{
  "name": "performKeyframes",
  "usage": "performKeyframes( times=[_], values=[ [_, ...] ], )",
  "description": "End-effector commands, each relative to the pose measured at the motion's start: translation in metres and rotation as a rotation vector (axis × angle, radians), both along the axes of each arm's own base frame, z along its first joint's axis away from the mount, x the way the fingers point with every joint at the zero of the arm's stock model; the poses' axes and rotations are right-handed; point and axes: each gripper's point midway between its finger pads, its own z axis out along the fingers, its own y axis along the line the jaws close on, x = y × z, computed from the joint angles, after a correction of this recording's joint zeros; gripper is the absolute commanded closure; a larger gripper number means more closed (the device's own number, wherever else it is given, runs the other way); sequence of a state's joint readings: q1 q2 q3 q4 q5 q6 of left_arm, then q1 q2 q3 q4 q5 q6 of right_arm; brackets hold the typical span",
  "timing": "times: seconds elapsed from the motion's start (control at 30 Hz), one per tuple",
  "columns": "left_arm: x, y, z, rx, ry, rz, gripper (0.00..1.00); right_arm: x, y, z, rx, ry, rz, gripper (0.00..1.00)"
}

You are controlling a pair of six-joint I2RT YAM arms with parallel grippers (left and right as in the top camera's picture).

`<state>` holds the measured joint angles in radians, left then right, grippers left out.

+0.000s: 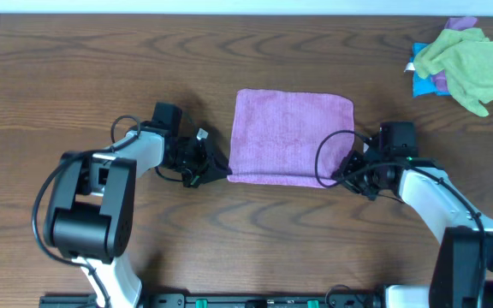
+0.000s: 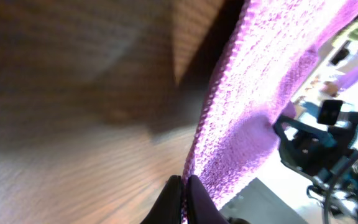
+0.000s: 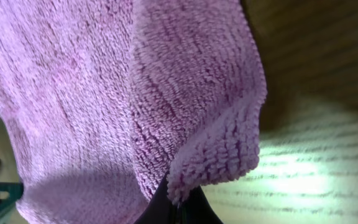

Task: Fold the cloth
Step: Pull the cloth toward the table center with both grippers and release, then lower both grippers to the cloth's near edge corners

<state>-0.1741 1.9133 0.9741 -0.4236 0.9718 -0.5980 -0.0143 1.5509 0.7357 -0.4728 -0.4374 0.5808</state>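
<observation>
Since both grippers sit at the near edge of the cloth (image 1: 291, 137), which lies flat in the middle of the table (image 1: 101, 68), what matters to me is where the rest of it lies from the jaws: straight away from the robot, toward the far edge. Its long axis runs left to right, so each arm has its own end. The left gripper (image 1: 221, 171) is at the near-left corner and the right gripper (image 1: 339, 177) at the near-right one, neither nearer than the other. From the wrist views I read both pairs of jaws as clamped on the cloth, the right corner curling up out of the pinch (the left view is blurred, so I am less sure there). I judge the next move should draw both corners back together toward the robot, lay them flat and let go. The heap of other cloths (image 1: 465, 60) sits well apart at the far right.
</observation>
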Motion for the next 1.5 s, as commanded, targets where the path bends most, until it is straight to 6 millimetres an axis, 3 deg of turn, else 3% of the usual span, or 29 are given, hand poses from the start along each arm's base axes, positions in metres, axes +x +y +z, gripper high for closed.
performKeyframes(
  times=[0.0,0.3,0.33,0.57,0.67,0.8,0.97,1.27,1.33,1.47],
  values=[
    [-0.006,0.012,-0.006,0.090,-0.049,-0.040,0.94,-0.006,0.003,0.001,-0.024,-0.009,0.048,0.99],
    [-0.033,0.024,-0.013,0.155,0.024,-0.105,0.94,-0.024,0.009,0.005,-0.037,0.036,0.084,0.98],
    [-0.033,0.024,-0.013,0.156,0.025,-0.107,0.94,-0.026,0.009,0.006,-0.041,0.042,0.084,0.94],
    [-0.041,0.029,-0.014,0.184,0.057,-0.114,0.94,-0.043,-0.003,0.019,-0.106,0.059,0.068,0.53],
    [-0.045,0.033,-0.012,0.211,0.055,-0.130,0.93,-0.044,-0.004,0.031,-0.115,0.022,0.064,0.26],
    [-0.042,0.035,0.004,0.220,-0.004,-0.130,0.85,-0.045,-0.005,0.054,-0.116,-0.055,0.057,0.02],
    [-0.035,0.037,0.043,0.230,-0.161,-0.127,0.73,-0.046,-0.005,0.088,-0.131,-0.211,0.093,0.01],
    [-0.038,0.049,0.108,0.278,-0.362,-0.023,0.77,-0.082,-0.028,0.115,-0.162,-0.286,0.066,0.01],
    [-0.052,0.051,0.112,0.272,-0.363,0.014,0.77,-0.090,-0.034,0.117,-0.163,-0.312,0.058,0.01],
    [-0.073,0.054,0.100,0.256,-0.346,0.071,0.75,-0.101,-0.033,0.106,-0.122,-0.318,0.074,0.01]
  ],
)
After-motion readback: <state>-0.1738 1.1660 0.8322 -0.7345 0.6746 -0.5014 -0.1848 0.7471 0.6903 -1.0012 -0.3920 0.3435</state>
